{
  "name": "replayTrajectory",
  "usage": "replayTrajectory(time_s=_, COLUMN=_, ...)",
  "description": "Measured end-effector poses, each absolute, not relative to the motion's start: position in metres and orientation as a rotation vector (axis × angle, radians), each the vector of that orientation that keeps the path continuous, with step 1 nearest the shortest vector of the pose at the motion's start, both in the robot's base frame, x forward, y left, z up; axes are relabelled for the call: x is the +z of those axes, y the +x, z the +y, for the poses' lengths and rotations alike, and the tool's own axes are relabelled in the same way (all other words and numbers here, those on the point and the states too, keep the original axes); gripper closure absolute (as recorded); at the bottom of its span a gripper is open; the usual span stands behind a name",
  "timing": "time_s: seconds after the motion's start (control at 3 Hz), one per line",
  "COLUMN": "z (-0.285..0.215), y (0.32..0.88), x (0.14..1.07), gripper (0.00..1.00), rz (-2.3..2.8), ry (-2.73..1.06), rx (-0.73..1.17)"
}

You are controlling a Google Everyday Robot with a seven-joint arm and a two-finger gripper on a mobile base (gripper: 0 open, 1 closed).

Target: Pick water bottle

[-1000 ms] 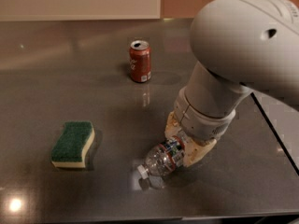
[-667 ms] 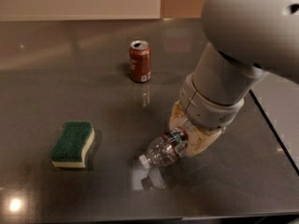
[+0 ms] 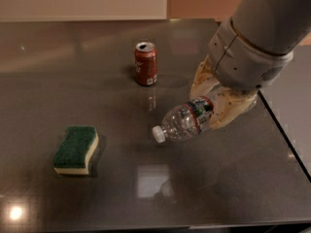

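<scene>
Camera view: the hand [image 3: 212, 103] grasps the water bottle [image 3: 182, 123] by its base end, right of centre over the dark surface [image 3: 97, 198]. The white cap tilts down-left. Writing on its red-blue label and on the red soda can [image 3: 146, 63] is unreadable.

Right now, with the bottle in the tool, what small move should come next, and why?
Probably a slow, straight lift. The tool, right of the red soda can, is shut on the water bottle near its base, and the white cap end tilts down-left, unsupported; raising gently should limit any slipping.
</scene>
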State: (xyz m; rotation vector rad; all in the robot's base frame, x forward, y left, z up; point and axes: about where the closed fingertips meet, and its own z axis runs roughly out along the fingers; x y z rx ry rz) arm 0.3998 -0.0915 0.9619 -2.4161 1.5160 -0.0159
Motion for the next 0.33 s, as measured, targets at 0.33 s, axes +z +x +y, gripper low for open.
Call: replayTrajectory(time_s=0.33, z=-0.0914, y=0.3998, x=0.9620, gripper=1.00, rz=1.516, ry=-2.416, rx=-0.016)
